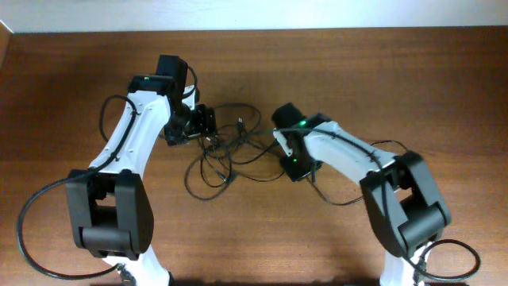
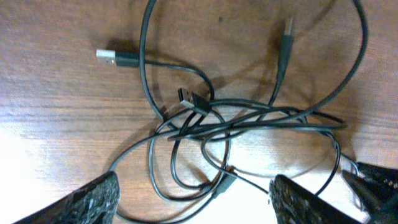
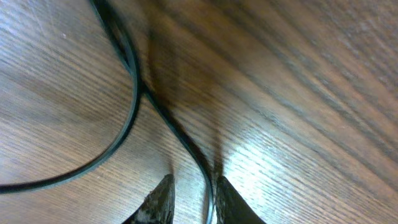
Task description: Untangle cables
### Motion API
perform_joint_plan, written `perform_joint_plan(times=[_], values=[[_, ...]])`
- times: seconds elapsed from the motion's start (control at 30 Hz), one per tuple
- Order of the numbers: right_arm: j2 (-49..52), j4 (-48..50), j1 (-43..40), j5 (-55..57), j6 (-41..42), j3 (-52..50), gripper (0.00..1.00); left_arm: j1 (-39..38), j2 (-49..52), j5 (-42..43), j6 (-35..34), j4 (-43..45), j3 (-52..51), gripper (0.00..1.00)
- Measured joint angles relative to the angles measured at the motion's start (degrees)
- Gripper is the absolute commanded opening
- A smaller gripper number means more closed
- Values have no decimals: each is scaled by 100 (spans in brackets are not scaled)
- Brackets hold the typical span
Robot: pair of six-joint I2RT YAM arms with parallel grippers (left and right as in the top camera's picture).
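One table (image 1: pixel 413 71), cables (image 1: pixel 226 159) tangled at its middle. Left gripper (image 2: pixel 194 198): jaws wide apart over the knot, holding nothing. Right gripper (image 3: pixel 194 198): jaws nearly together, straddling one strand, not pinching it. I'd pin that strand and have left lift a single loop slowly. Left wrist shows the plugs (image 2: pixel 111 57) and crossings best.

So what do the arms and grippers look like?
The left arm and right arm have white links, black joint housings, a green light near each wrist, and thick black cables looping off them. The left gripper and right gripper are black, rough-textured.
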Motion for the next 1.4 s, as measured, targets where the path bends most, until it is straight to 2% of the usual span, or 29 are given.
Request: perform_joint_plan(times=[0.07,0.17,0.27,0.37,0.43,0.6,0.7,0.83,0.9,1.03,1.13,1.27,1.4], values=[[-221,-166,-503,-811,9,0,60,-11,0,2,96,-299,48,82],[-350,-723,-1217,-1766,540,9,60,-267,0,-20,210,-612,17,82],[-352,-994,-1539,-2702,1593,15,31,-955,9,-42,758,107,-245,82],[-352,-1117,-1515,-3053,2697,15,31,-1471,13,-44,1377,466,-404,82],[-352,-1119,-1427,-3058,4070,15,35,-1742,13,-39,1770,518,-435,82],[-352,-1113,-1202,-1932,7049,15,42,-2031,13,-44,2243,833,-627,82],[-352,-898,-990,-1556,8194,11,42,-2122,15,-44,2481,1025,-903,87],[-352,-625,-647,-1307,9018,0,41,-2122,15,-70,2557,1104,-933,87],[-358,-254,-588,-1191,9289,-138,40,-2122,15,-345,2444,1113,-933,88],[-422,885,-590,-1106,9495,-798,15,-2122,15,-605,2210,1134,-935,89],[-557,1515,-595,-1040,9530,-1078,4,-2120,15,-671,2162,1156,-938,88],[-577,1589,-588,-863,9523,-1117,4,-2120,15,-675,2068,1152,-940,78],[-614,1327,-1005,-802,8885,-1115,4,-1884,15,-629,1486,1152,-938,79]])
